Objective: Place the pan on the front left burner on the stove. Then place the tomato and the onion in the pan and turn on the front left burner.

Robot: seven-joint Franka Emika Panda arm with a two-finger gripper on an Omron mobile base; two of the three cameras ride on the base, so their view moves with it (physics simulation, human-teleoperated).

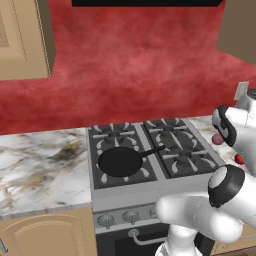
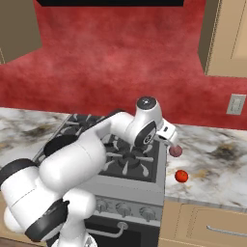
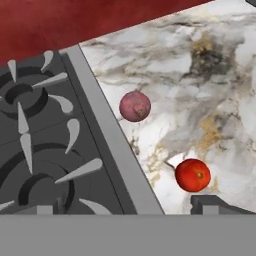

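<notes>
Hand (image 3: 125, 210) spread apart, holding nothing, above counter (image 3: 220, 90) near tomato (image 3: 192, 175) and onion (image 3: 135, 106)

Arm: rises from the base, folds at the elbow, reaches forward and to the right.
Wrist: bent, hand angled downward.
Gripper (image 3: 128, 209): jaws spread wide, nothing between them; one dark fingertip (image 3: 212, 204) at each side of the hand view.

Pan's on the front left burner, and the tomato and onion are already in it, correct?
Not quite. The pan sits on the front left burner, but it is empty. The right base view shows the tomato and onion on the counter right of the stove.
</notes>
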